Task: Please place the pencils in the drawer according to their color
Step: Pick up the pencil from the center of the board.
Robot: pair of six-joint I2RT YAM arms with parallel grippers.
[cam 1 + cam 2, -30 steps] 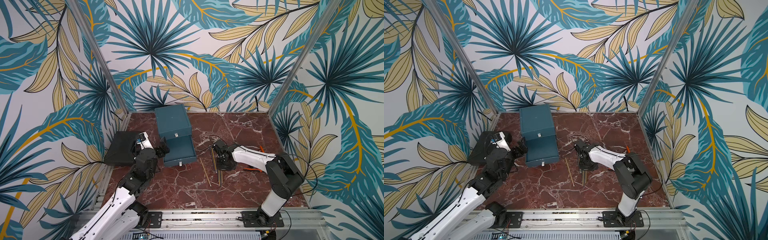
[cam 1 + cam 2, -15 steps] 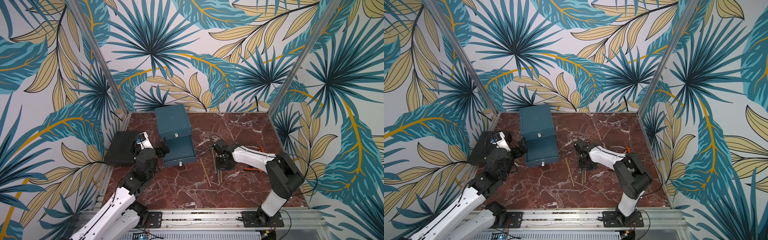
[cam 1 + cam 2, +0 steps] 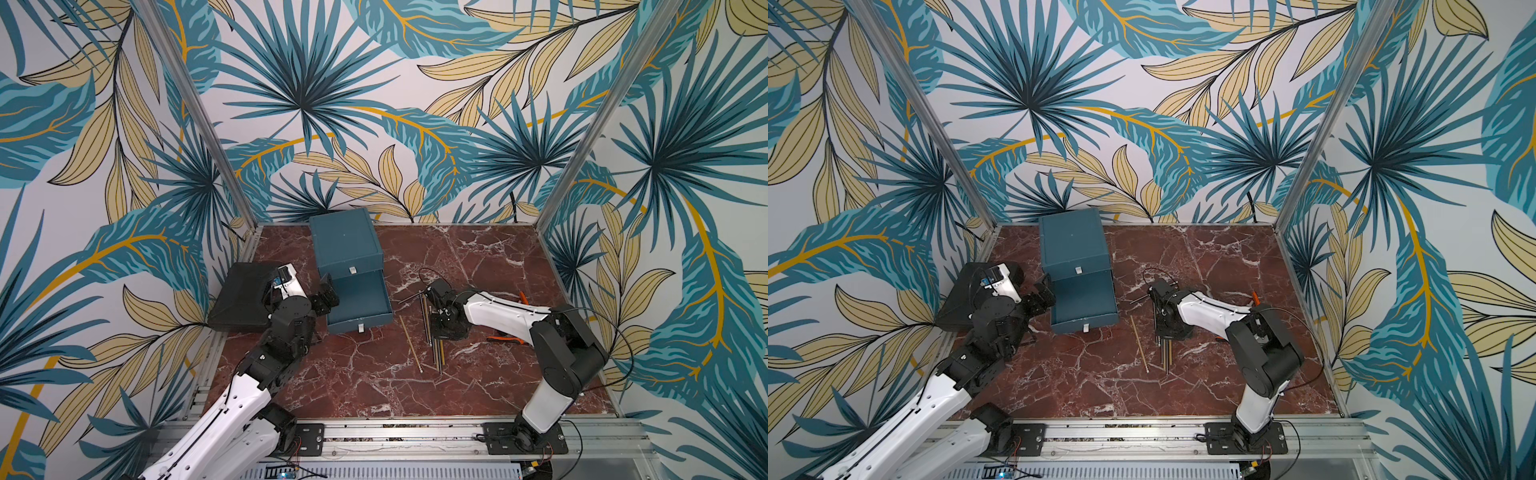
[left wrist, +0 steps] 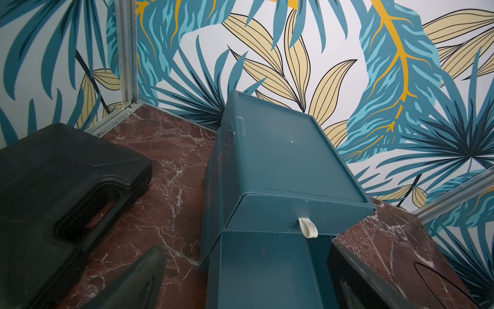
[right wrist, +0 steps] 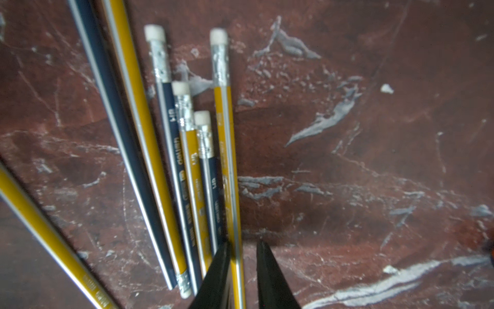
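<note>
Now the right tool (image 5: 243, 242) is down over the pencils (image 3: 434, 349) mid-worktop (image 3: 357, 386), jaws narrow either side of one yellow pencil (image 5: 226, 160) w/ a slim gap on one side. Left tool (image 3: 326, 296) gapes wide, holding nothing, just beside the drawer unit (image 3: 345, 241) nr the far edge. One drawer (image 3: 359, 297) below the top one is pulled out; black case (image 3: 245, 295) sits at the left edge.

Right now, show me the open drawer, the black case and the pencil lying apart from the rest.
open drawer (image 3: 359, 297), in a top view, on its bare floor.
black case (image 3: 239, 296), in a top view, on its lid.
lone pencil (image 3: 411, 344), in a top view, at mid-shaft.
</note>
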